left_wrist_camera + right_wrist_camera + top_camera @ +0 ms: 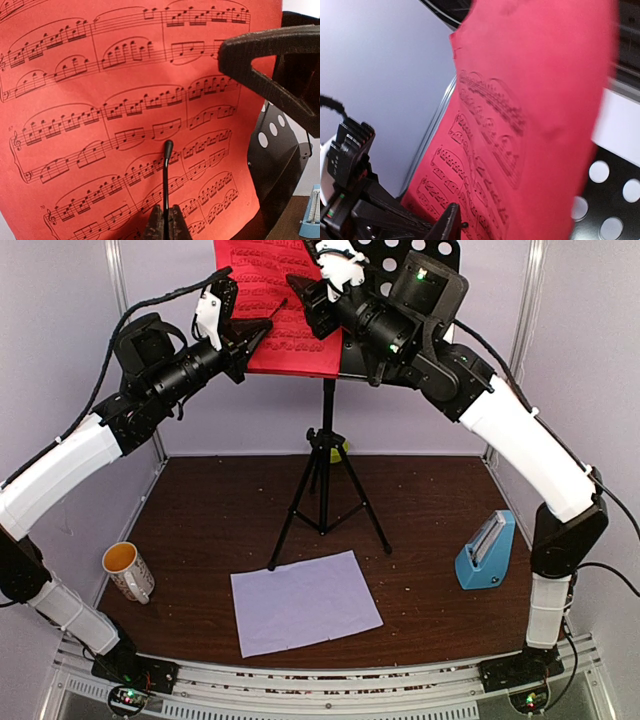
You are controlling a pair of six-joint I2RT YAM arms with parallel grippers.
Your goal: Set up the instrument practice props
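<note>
Closest to me, the white sheet lies flat by the near edge of the worktop. The mug is near the left edge and the blue metronome near the right edge. Behind them the black music stand is upright on its tripod. The red music sheet rests on its desk. My left gripper is clamped on a thin black rod before this sheet. The right gripper is at the sheet; its fingers are apart.
</note>
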